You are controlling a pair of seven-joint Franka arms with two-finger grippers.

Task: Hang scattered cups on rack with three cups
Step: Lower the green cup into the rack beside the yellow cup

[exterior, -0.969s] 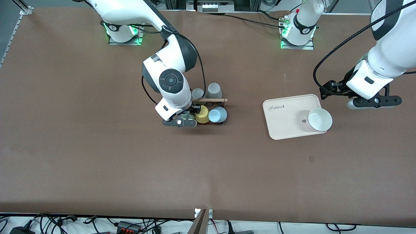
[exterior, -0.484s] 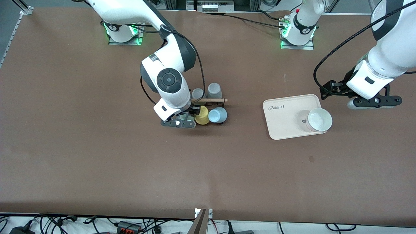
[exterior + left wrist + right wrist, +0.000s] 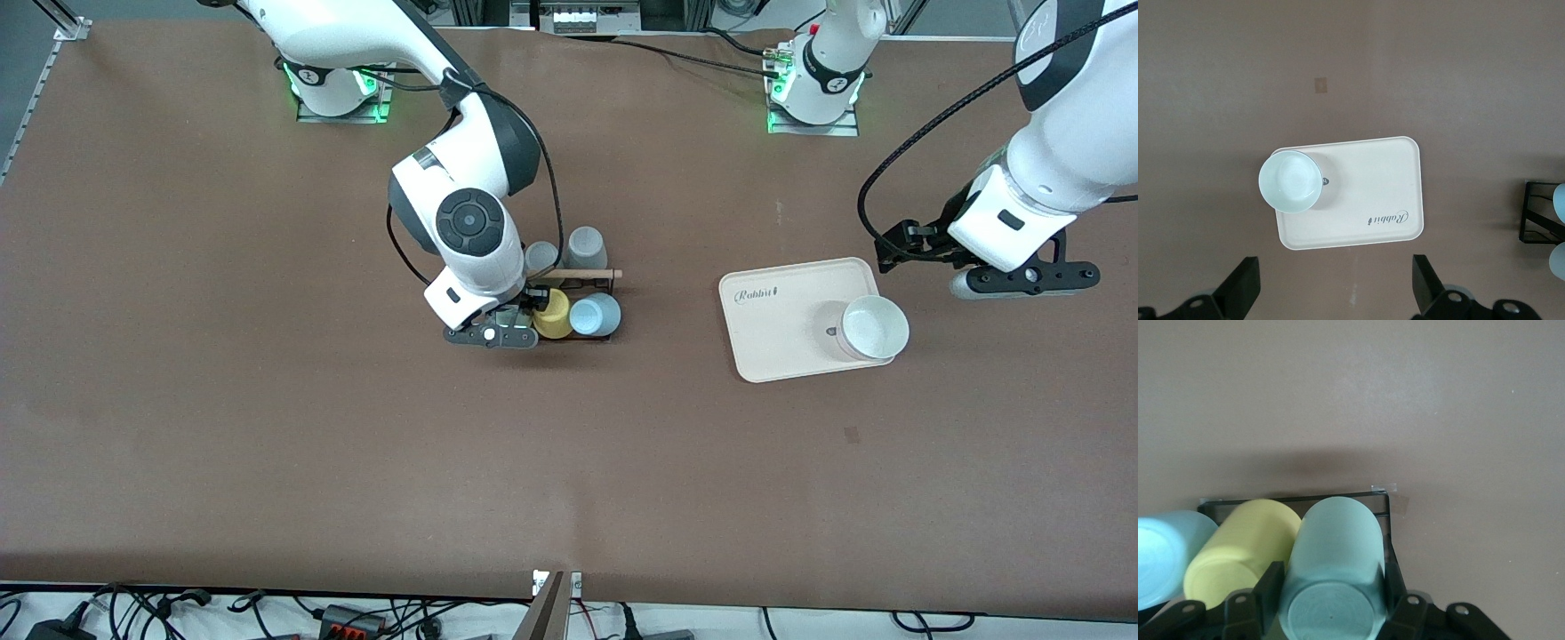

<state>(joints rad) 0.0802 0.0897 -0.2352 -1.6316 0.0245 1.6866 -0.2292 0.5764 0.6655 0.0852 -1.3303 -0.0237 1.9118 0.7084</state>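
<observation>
Your right gripper fingers are clamping the mint-green cup at the rack, at nine o'clock of the yellow cup, while your left gripper is waiting spread apart over the cream tray.

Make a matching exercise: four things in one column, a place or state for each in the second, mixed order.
1. mint-green cup
2. yellow cup
3. white bowl
4. left tool

A. open, over the table beside the cream tray
B. on the cream tray's corner
C. gripped by the right tool, at the rack
D. on the rack beside the light blue cup

Pairs: 1-C, 2-D, 3-B, 4-A
</observation>
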